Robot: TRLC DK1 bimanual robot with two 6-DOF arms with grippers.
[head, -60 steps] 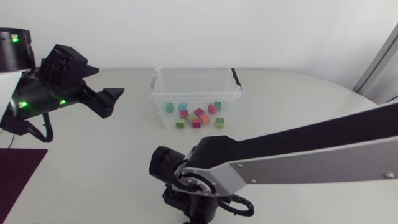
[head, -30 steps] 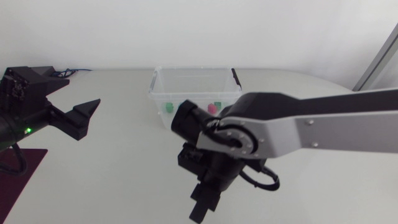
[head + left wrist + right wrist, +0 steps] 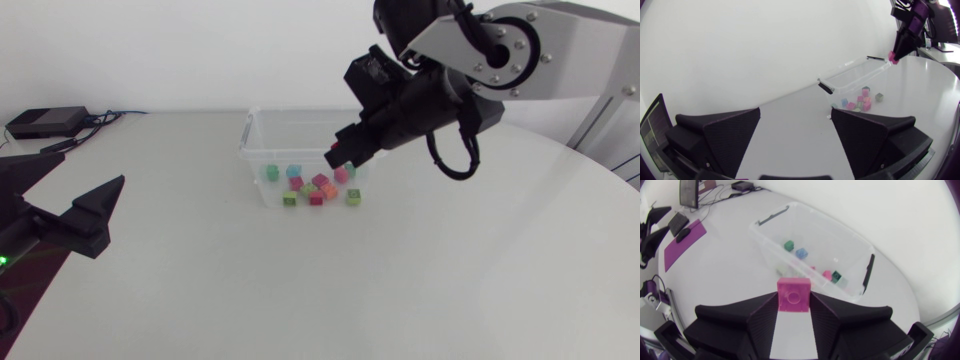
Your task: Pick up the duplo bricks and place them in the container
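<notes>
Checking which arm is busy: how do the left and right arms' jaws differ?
On the right arm the jaws are shut on a pink brick; on the left arm they stand open and empty. The right arm hangs by the container; the left arm is far from it. Both have matte black wedge jaws.

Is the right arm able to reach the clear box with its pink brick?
Probably yes. The right gripper, shut on the pink brick, hangs just above the container, whose top is open, and nothing stands between them.
</notes>
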